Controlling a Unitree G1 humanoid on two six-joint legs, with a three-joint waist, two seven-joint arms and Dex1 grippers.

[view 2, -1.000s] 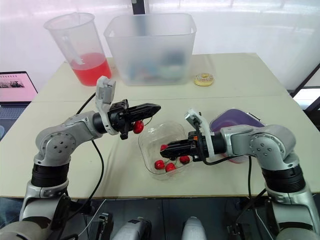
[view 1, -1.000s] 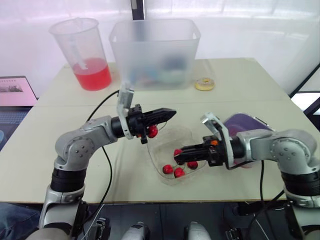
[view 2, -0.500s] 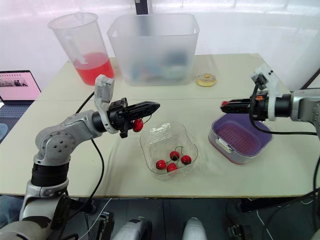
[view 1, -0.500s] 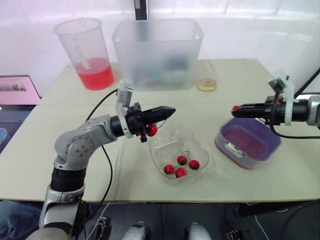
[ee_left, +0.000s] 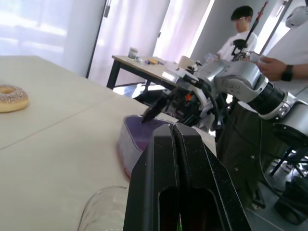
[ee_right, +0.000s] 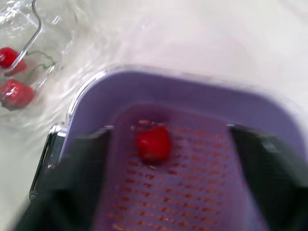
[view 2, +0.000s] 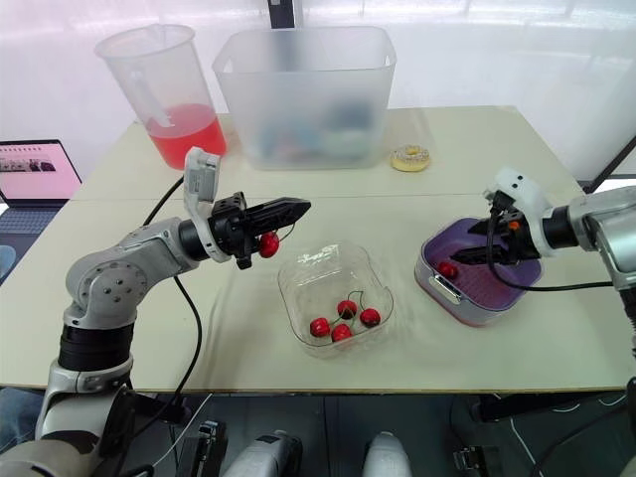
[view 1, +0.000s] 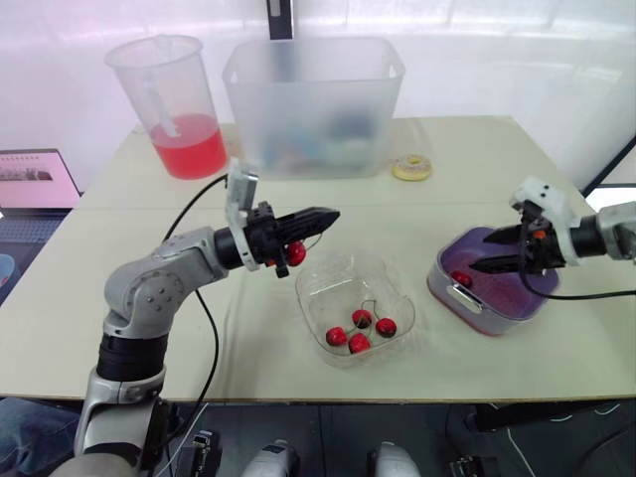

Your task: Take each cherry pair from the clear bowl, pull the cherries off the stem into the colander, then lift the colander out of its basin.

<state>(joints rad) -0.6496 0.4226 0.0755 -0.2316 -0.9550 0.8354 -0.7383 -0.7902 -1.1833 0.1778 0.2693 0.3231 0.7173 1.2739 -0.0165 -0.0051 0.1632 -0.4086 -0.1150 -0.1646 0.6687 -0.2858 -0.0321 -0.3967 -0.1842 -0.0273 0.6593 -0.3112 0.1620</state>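
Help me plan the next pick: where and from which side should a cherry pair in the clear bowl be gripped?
Probably the stem where it arches above the cherries, approached from straight above. The clear bowl's walls block any sideways approach, and the round, glossy cherries would likely slip or bruise.

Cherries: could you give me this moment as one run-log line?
left fingers shut on hanging cherry | right fingers open over colander | one loose cherry in colander | four cherries in clear bowl

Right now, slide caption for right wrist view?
One red cherry lies in the purple colander, clear bowl beside it.
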